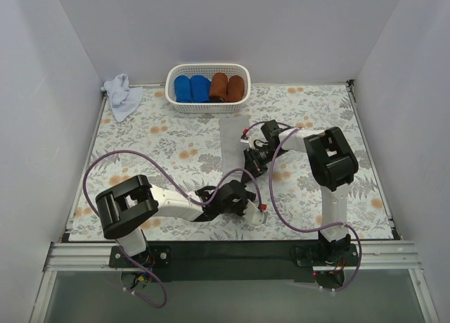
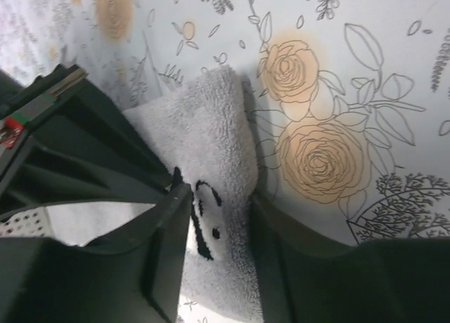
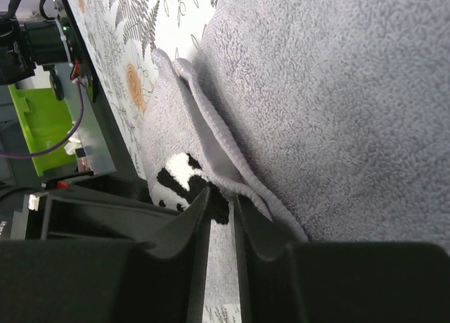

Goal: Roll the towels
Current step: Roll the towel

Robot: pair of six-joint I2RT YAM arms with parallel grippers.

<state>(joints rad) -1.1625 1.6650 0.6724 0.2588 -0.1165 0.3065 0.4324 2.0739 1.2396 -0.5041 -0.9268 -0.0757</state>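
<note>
The mid-grey towel [image 1: 233,136] lies flat in the middle of the table, its near end lifted into a fold. A black and white panda patch marks that end [image 2: 204,231]. My left gripper [image 1: 249,205] [image 2: 218,196] has its jaws on either side of the folded near corner, and the cloth fills the gap. My right gripper [image 1: 252,162] [image 3: 221,196] is nearly closed on the towel's folded edge [image 3: 211,136] beside the panda patch. The pale blue-lavender towel [image 1: 121,94] lies crumpled at the far left corner.
A white basket [image 1: 208,106] stands at the back centre and holds two bright blue and two rust-brown cloth rolls. The table has a floral cover [image 1: 169,143]. Purple cables [image 1: 112,157] loop over it beside both arms. White walls close in three sides.
</note>
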